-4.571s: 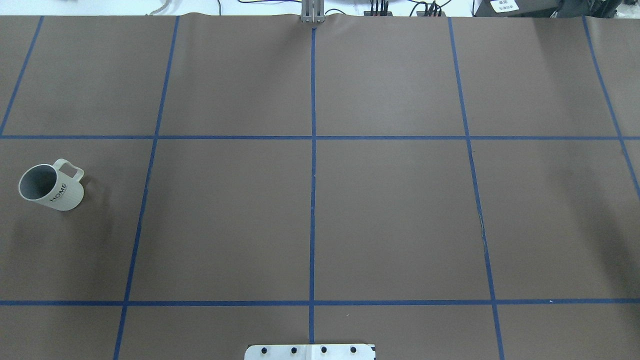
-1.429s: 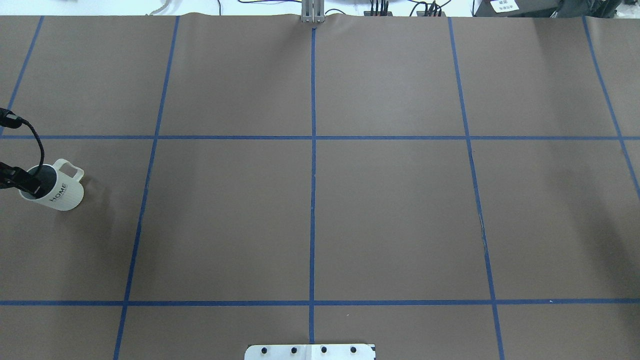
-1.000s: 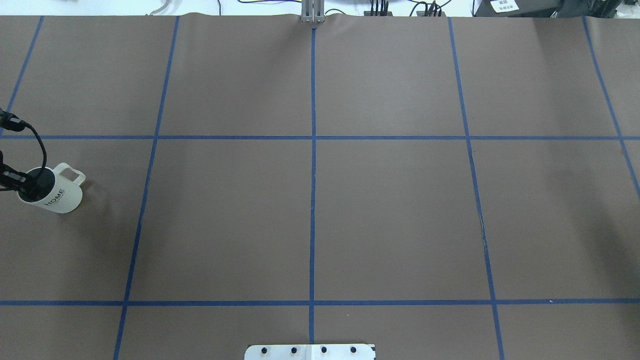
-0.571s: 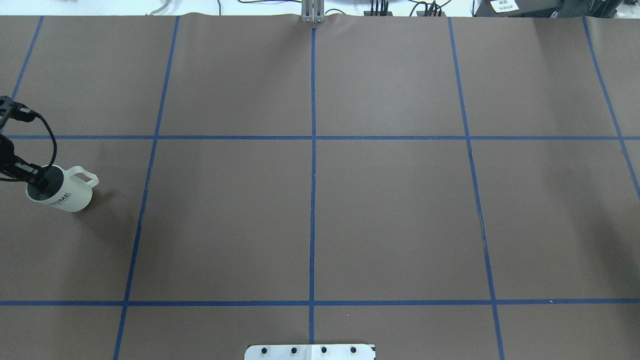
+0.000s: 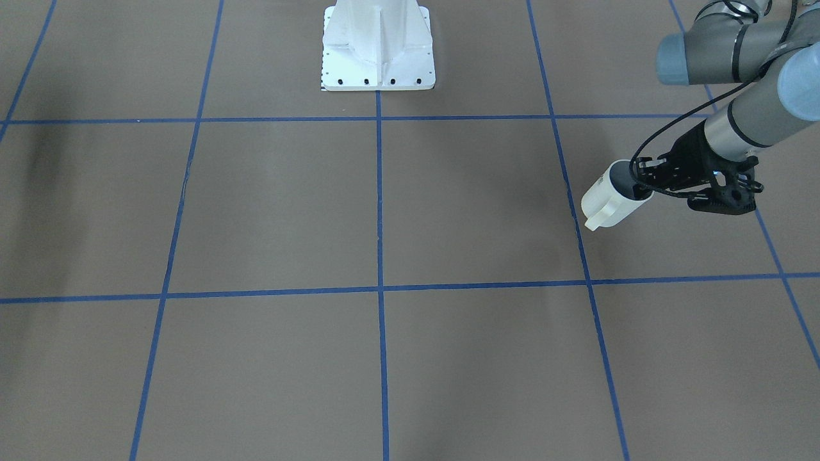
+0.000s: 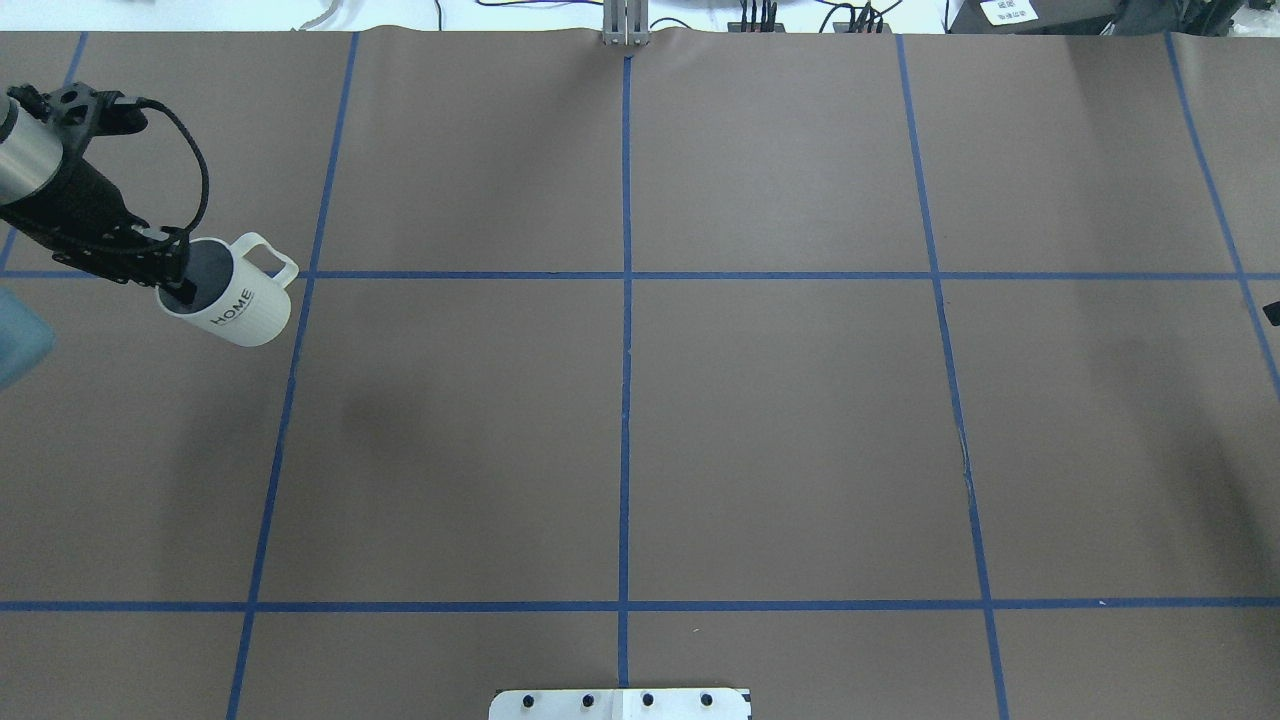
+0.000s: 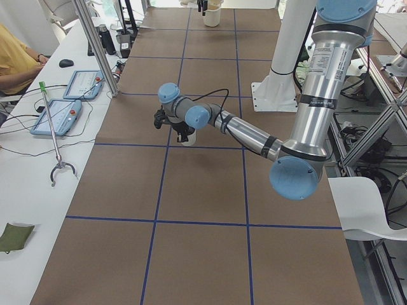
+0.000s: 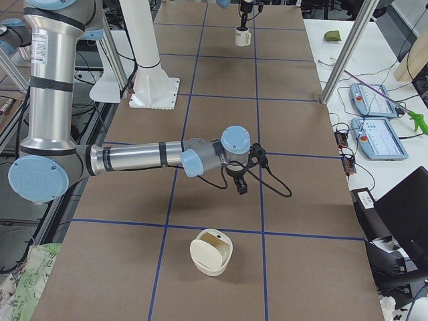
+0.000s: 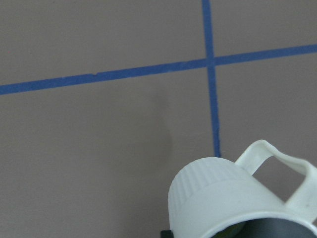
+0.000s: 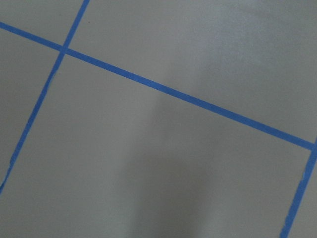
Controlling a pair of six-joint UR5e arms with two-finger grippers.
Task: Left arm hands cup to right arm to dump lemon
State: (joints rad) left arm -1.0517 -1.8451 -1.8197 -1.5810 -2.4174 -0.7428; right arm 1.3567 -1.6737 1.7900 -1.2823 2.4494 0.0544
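Observation:
The cream-white cup (image 6: 240, 312), marked "HOME", hangs tilted above the table at the far left, handle pointing away from the arm. My left gripper (image 6: 175, 283) is shut on its rim, one finger inside the mouth. The grip also shows in the front-facing view, gripper (image 5: 640, 182) and cup (image 5: 608, 200). In the left wrist view the cup (image 9: 218, 198) fills the lower right, and a yellow-green sliver of the lemon (image 9: 232, 230) shows in its mouth. My right gripper (image 8: 239, 186) points down above the table near the right end; I cannot tell whether it is open.
A cream open-topped container (image 8: 211, 251) stands on the table at the right end, near the right gripper. The white robot pedestal (image 5: 378, 51) stands at the table's robot-side edge. Operator desks with pendants (image 8: 378, 127) line the far side.
The left gripper came in, closed on the cup's rim, lifted it off the table and carried it right and away from the robot. The cup now tilts.

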